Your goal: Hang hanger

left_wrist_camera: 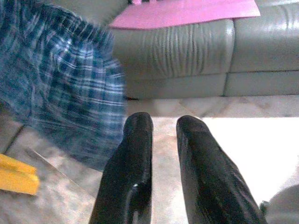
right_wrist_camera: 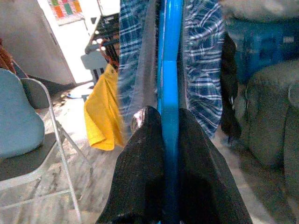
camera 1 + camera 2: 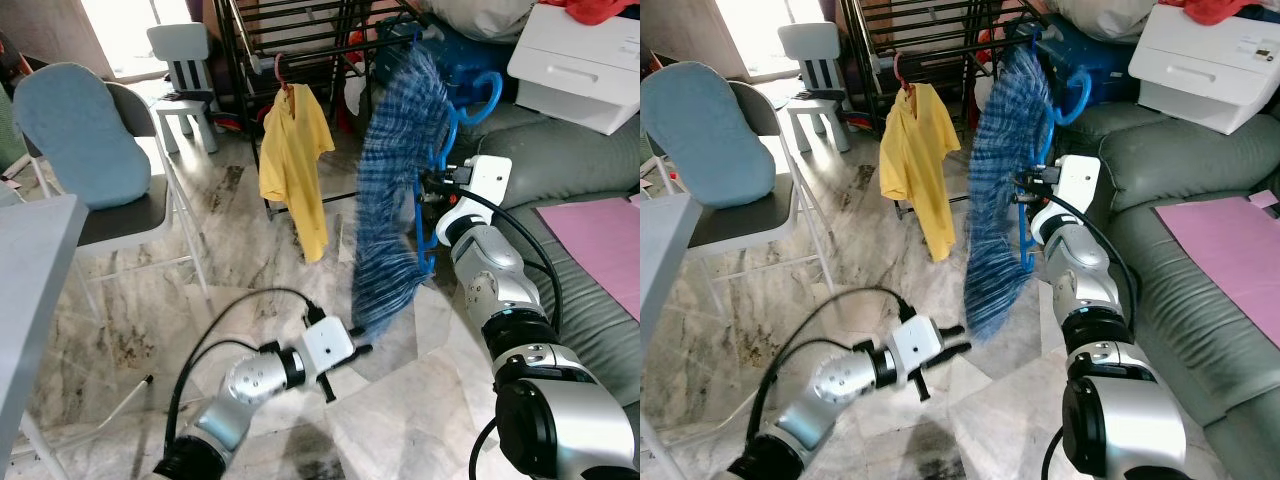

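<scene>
The right gripper (image 2: 170,135), jaws clamped on the blue hanger (image 2: 169,56), carries it near the drying rack (image 3: 300,40). Next, I judge, its hook must catch a rack bar. The left gripper (image 1: 163,140) hangs below the rack, jaws slightly parted, empty.

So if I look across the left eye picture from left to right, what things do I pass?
Folding chair with blue cushion → small white chair → yellow shirt → blue plaid shirt → right tool clamped on the blue hanger → white box.

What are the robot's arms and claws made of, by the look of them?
Both arms are chunky silver segments with dark joints. A black cable loops along each, ending at a white boxy wrist block. The left claw and right claw each have two long, glossy black fingers with rounded tips.
</scene>
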Robot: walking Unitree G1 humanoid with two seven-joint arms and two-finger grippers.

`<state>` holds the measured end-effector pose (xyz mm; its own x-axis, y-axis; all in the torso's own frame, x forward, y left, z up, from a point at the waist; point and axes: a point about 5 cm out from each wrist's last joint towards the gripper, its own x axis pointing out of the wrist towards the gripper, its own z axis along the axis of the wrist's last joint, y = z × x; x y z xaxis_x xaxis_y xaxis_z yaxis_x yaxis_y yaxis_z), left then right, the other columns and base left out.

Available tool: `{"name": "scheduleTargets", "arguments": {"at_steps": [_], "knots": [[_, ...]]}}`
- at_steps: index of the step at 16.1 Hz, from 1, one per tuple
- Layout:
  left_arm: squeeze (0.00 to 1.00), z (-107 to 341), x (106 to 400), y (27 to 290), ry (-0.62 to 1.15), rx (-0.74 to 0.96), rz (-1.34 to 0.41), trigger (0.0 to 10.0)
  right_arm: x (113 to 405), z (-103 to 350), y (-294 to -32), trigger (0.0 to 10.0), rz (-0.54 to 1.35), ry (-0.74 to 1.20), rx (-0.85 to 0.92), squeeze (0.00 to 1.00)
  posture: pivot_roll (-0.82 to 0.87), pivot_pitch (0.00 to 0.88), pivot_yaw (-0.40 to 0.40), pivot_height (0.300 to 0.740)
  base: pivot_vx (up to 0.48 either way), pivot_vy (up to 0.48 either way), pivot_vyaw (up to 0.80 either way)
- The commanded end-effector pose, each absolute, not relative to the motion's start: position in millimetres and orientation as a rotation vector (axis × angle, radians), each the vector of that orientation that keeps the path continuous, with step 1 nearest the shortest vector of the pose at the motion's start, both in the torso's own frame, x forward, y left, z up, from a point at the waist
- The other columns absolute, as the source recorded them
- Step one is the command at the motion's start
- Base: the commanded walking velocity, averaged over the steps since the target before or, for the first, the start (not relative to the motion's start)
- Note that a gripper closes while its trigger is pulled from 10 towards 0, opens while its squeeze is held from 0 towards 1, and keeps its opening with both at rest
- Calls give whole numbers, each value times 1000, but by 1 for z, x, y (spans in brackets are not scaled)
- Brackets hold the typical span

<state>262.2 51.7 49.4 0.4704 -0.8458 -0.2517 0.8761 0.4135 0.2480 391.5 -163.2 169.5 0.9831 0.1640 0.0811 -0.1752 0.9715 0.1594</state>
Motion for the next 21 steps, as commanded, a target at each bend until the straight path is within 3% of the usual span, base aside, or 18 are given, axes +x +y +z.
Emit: {"name": "scheduleTargets", "arguments": {"at_steps": [1,8,9,15,18,21], "knots": [[1000,48,265,55,111,333,-1052,10000,391,182,-154,10000,226,-138,102,0,-159,0,27,740,0,0,0],[1000,58,268,81,60,319,-971,10000,362,146,-158,10000,392,-154,-104,0,-155,0,38,740,0,0,0],[1000,64,268,92,32,359,-960,10000,354,138,-164,10000,428,-148,-186,0,-153,0,36,740,0,0,0],[1000,110,296,141,-140,557,-778,10000,312,108,-194,10000,718,-12,-245,0,-150,0,35,740,0,0,0],[1000,122,307,156,-167,670,-760,10000,297,103,-203,10000,830,52,-295,0,-154,0,40,740,0,0,0],[1000,121,311,159,-145,670,-759,10000,290,104,-210,10000,907,92,-362,0,-159,0,42,740,0,0,0]]}}
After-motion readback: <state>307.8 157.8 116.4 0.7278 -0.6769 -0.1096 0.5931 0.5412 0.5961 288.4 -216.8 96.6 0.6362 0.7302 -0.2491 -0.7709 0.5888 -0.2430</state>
